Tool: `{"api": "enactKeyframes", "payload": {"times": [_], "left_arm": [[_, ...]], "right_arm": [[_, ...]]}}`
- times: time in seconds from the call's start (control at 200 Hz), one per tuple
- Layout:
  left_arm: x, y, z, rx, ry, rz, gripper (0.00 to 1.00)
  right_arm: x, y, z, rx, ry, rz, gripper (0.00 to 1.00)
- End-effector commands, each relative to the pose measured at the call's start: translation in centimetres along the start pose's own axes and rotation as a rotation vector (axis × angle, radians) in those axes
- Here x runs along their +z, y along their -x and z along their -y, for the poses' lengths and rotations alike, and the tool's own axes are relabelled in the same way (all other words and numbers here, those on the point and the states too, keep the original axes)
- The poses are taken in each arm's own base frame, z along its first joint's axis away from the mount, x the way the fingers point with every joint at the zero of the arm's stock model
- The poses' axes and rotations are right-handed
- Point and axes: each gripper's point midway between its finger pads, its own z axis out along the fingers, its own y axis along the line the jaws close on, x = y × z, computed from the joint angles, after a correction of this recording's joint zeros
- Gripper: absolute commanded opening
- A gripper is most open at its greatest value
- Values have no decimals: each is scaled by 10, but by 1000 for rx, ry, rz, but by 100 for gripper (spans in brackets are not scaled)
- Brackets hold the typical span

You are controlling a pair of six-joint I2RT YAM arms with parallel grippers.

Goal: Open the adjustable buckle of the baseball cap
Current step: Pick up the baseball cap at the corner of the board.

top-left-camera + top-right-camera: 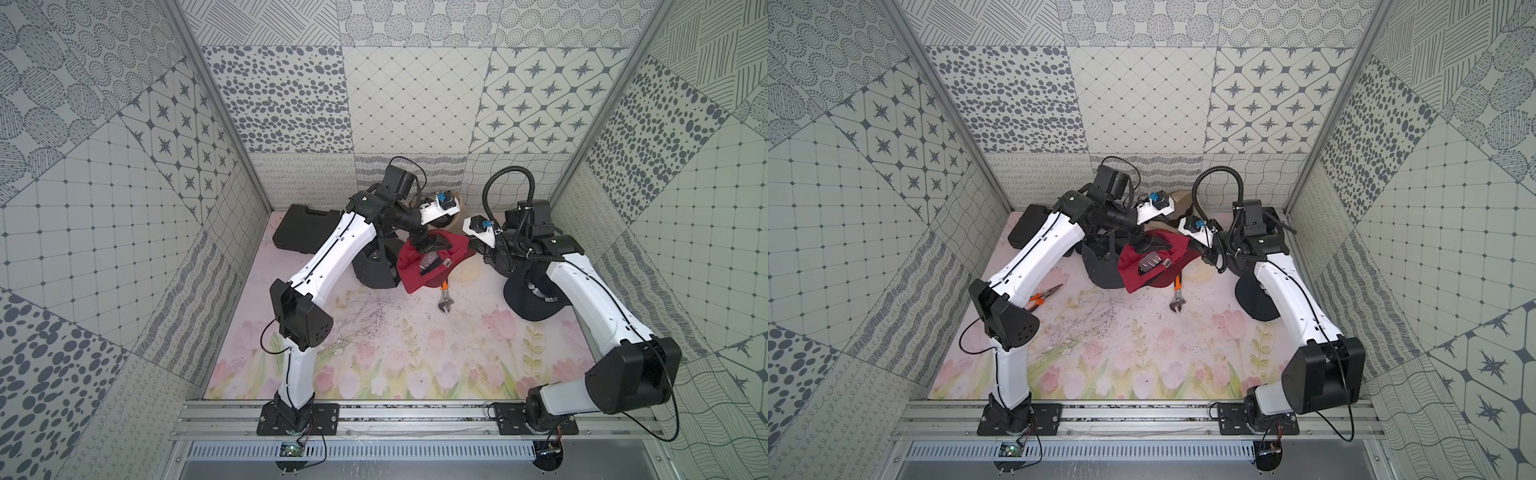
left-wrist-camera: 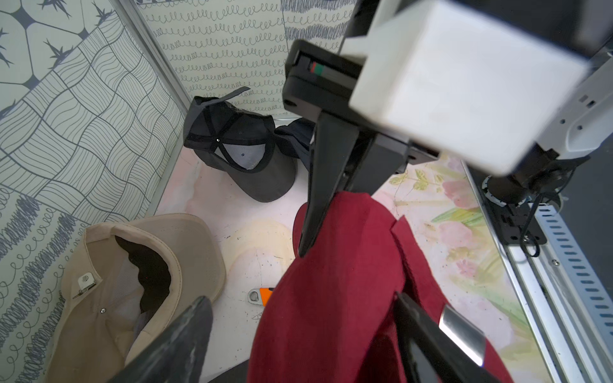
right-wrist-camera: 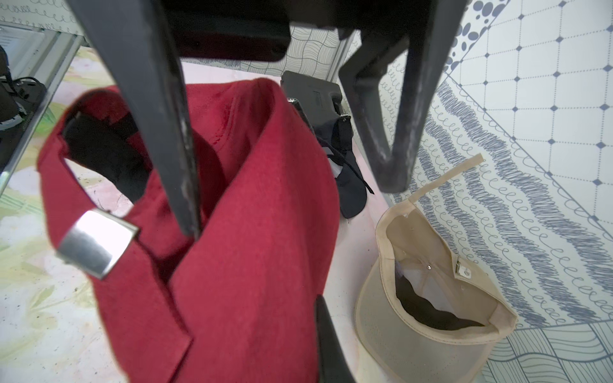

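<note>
A red baseball cap [image 1: 415,270] [image 1: 1133,270] hangs above the mat between both arms. Its silver buckle [image 3: 96,243] [image 2: 462,335] [image 1: 447,262] sits on the red back strap, which runs through it. My right gripper [image 3: 265,348] [image 1: 476,249] is shut on the cap's fabric; one finger is hidden behind the cloth. My left gripper [image 2: 305,345] [image 1: 430,255] is open, its jaws wide apart. In the right wrist view one of its fingers [image 3: 166,132] pokes into the cap's fold beside the buckle, while the outer finger hangs free.
A beige cap [image 3: 431,282] [image 2: 139,282] lies upside down by the back wall. Black caps [image 2: 238,146] [image 1: 532,299] and a dark grey cap [image 1: 374,266] lie around. An orange-handled wrench [image 1: 444,297], pliers [image 1: 1044,295] and a black case [image 1: 303,228] sit on the mat.
</note>
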Motion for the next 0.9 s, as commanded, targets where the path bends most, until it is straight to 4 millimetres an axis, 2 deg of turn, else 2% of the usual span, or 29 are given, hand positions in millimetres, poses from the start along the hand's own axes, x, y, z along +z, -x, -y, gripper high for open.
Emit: {"api": "enactKeyframes", "payload": {"times": [0.0,0.07,0.18,0.315,0.335,0.385,0.4,0.52,0.6,0.66,0.755,0.89], "left_arm": [[1,11,7,97,-30,17,80],[2,10,10,88,-52,19,74],[5,4,9,70,-55,-3,59],[7,1,13,61,-79,-9,36],[7,0,14,57,-83,-12,31],[6,0,13,60,-76,-15,5],[6,0,12,59,-72,-17,0],[4,3,7,55,-40,-22,0],[2,6,5,33,-25,-18,0],[1,8,-1,-1,8,-20,0],[1,10,-17,-75,89,-24,0],[-1,6,-45,-168,226,-39,0]], "right_arm": [[-5,20,-4,-36,6,74,0],[-6,22,-3,-42,2,83,0],[-7,25,-2,-47,-1,96,0],[-7,27,2,-44,-20,104,0],[-8,28,2,-46,-24,107,0],[-9,32,5,-39,-34,121,0],[-9,33,6,-35,-39,126,0],[-11,42,19,15,-84,160,0],[-13,42,33,110,-157,160,33],[-17,37,43,208,-223,144,50],[-23,28,47,305,-307,145,63],[-36,21,34,393,-389,209,70]]}}
